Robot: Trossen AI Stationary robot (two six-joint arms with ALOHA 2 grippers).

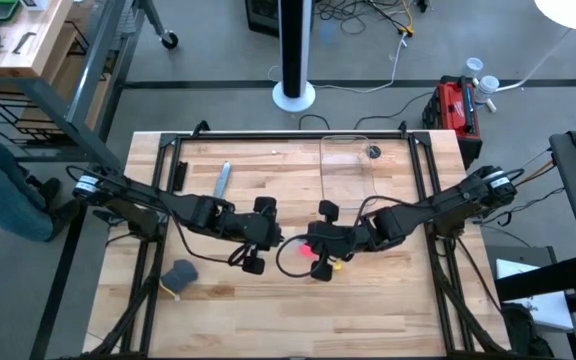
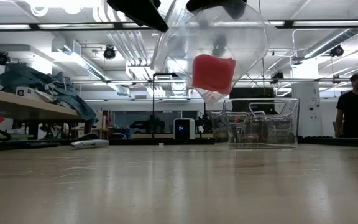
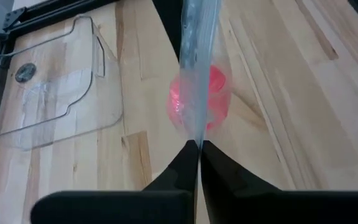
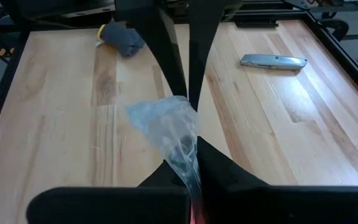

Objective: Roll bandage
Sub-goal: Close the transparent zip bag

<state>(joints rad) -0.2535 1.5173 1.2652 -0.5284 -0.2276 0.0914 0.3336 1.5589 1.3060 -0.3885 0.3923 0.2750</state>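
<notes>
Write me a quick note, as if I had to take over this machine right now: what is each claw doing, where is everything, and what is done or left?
Left gripper: jaws shut on the edge of the clear plastic bag, held up over the table's middle.
Right gripper: jaws shut on the same bag from the other side.
The bandage is a compact pink roll, hanging inside the bag, clear of the wooden table.
Also on the table: a clear container, a utility knife and a grey lump.
Done: the bandage looks rolled up and bagged.
Left: probably setting the bag down and letting go.
</notes>
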